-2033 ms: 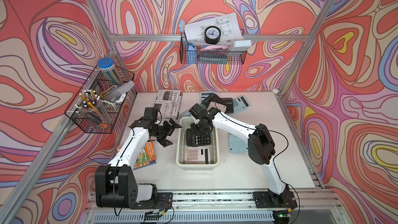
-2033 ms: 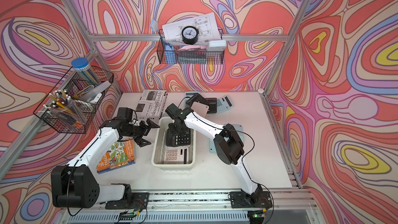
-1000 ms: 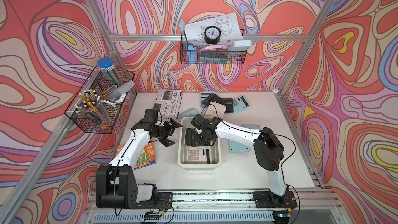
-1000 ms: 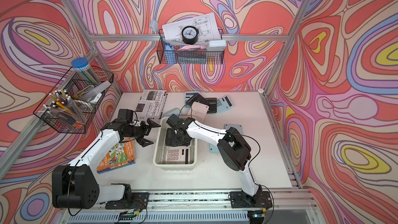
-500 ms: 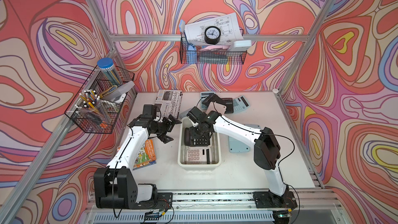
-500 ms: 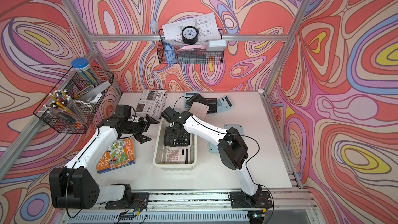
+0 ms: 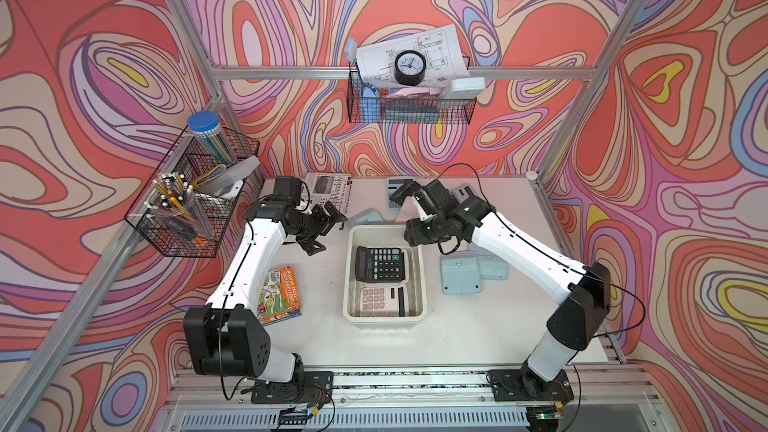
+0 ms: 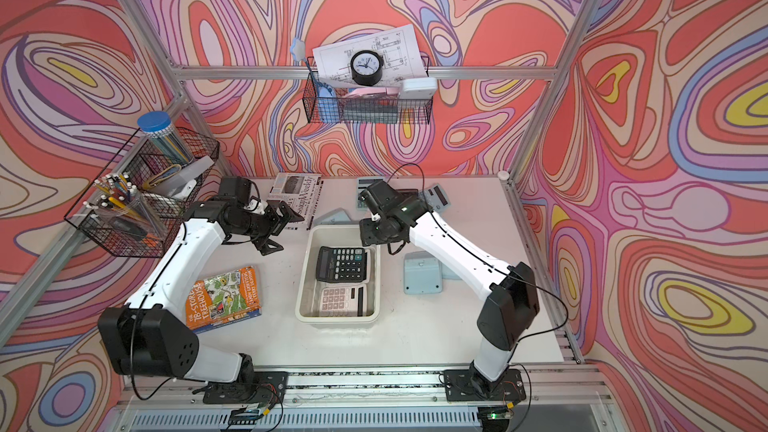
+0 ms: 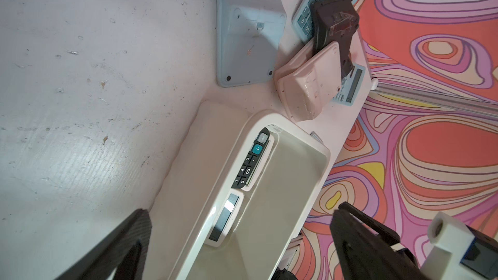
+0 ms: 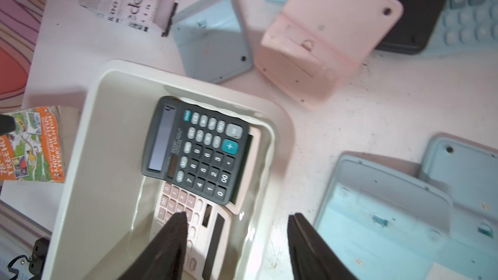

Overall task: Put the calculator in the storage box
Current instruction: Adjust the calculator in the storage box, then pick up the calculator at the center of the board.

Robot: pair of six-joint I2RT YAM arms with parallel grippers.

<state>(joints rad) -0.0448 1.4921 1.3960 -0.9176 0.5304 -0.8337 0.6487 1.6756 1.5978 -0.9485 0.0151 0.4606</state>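
The cream storage box (image 7: 348, 280) stands mid-table, also seen in a top view (image 8: 305, 284). A black calculator (image 7: 380, 264) lies face up inside it, resting on a pink calculator (image 7: 380, 302). My right gripper (image 7: 417, 236) hangs above the box's far right corner. In the right wrist view the right gripper (image 10: 237, 228) is open and empty, and the black calculator (image 10: 196, 149) lies free beyond its tips. My left gripper (image 7: 328, 228) is open just left of the box's far end. In the left wrist view the left gripper (image 9: 242, 227) spans the box rim (image 9: 242, 141) without touching it.
Pale blue calculators (image 7: 459, 278) lie face down right of the box. A pink one (image 10: 323, 39), a black one and more blue ones (image 7: 397, 193) lie at the back. A newspaper (image 7: 332, 191) and a book (image 7: 278, 295) lie to the left. Black wire baskets (image 7: 195, 209) (image 7: 409, 105) hang on the walls.
The right gripper carried the black calculator down into the box, let go, opened, and drew back toward the far right corner. The left arm moved up and back a little.
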